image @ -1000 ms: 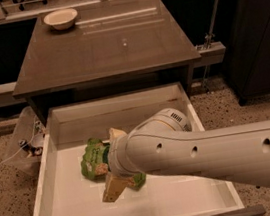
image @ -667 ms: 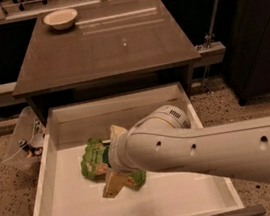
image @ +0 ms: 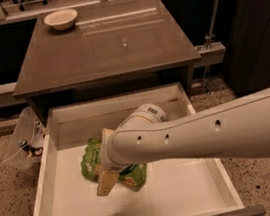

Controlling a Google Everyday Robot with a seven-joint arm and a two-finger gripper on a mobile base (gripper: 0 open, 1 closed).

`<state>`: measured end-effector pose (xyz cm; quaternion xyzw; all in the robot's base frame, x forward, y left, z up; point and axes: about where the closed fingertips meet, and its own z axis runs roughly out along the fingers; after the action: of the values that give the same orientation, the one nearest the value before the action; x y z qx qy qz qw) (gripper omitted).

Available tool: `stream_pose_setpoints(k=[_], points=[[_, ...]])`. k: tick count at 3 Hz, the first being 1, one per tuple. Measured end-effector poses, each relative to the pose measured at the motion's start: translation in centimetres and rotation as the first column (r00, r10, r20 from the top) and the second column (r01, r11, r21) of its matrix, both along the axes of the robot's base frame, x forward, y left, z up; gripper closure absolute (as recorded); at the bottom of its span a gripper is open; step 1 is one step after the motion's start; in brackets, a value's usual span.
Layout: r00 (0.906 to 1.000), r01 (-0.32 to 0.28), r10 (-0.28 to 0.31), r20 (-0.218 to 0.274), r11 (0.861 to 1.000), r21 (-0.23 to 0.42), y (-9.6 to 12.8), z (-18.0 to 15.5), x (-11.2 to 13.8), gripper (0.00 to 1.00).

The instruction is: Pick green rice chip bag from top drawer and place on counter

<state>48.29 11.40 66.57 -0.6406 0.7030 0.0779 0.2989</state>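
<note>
Has lowered slightly, claw (image: 112, 177) open at green rice chip bag (image: 91, 162), not yet lifting it clear of top drawer (image: 188, 190) floor; suggests no firm grasp yet, carry to surface (image: 101, 54) still ahead

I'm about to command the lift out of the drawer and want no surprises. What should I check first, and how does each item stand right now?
1. Top drawer open: ok, it is pulled out in front of the counter.
2. Gripper at the green rice chip bag: ok, it is down on the bag, left of the drawer's middle.
3. Secure hold on the bag: not yet, the gripper is still open.
4. Bag clear of the drawer floor: not yet.
5. Landing space on the counter: ok, the surface is mostly bare, with only a bowl at the far left corner.
</note>
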Motion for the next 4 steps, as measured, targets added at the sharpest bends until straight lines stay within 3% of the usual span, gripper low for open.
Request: stream_pose_setpoints(k=[1,2,3,4], points=[[0.9981,-0.032,0.030,-0.054,0.999,-0.037,0.0,-2.5,0.4,0.00],[0.9981,-0.032,0.030,-0.054,0.999,-0.037,0.0,-2.5,0.4,0.00],[0.9969,-0.027,0.026,-0.075,1.000,-0.013,-0.1,-3.1,0.6,0.00],[0.9904,-0.005,0.006,-0.138,1.000,0.009,-1.2,-5.9,0.6,0.00]])
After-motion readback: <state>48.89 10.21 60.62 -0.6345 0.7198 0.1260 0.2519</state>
